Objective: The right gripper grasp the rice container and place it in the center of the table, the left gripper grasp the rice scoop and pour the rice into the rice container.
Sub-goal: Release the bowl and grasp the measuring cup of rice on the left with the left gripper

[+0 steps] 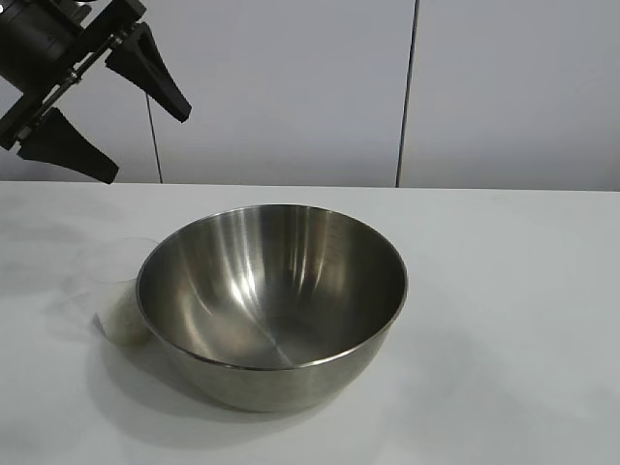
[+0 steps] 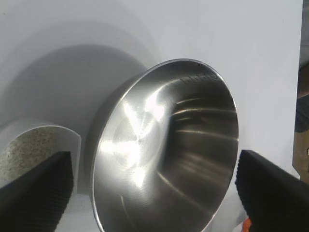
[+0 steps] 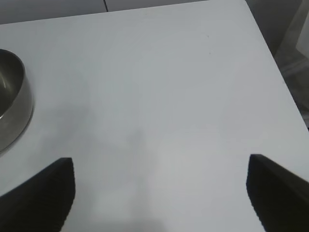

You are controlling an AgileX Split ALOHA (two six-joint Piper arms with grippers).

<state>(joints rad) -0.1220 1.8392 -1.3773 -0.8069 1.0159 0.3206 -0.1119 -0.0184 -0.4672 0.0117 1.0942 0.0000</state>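
Left pincer agape above rice scoop, rice container alongside

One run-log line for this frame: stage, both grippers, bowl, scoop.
stage: before scooping | left gripper: open, raised above scoop | right gripper: open, empty, over bare table | rice container: empty | rice scoop: beside it, holds rice

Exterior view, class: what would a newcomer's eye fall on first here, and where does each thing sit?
The shiny rice container dominates the middle of the white table, and it is empty. Tucked against its left side stands the clear rice scoop with the rice in it. Above, at the upper left, the left gripper hangs open, holding nothing.
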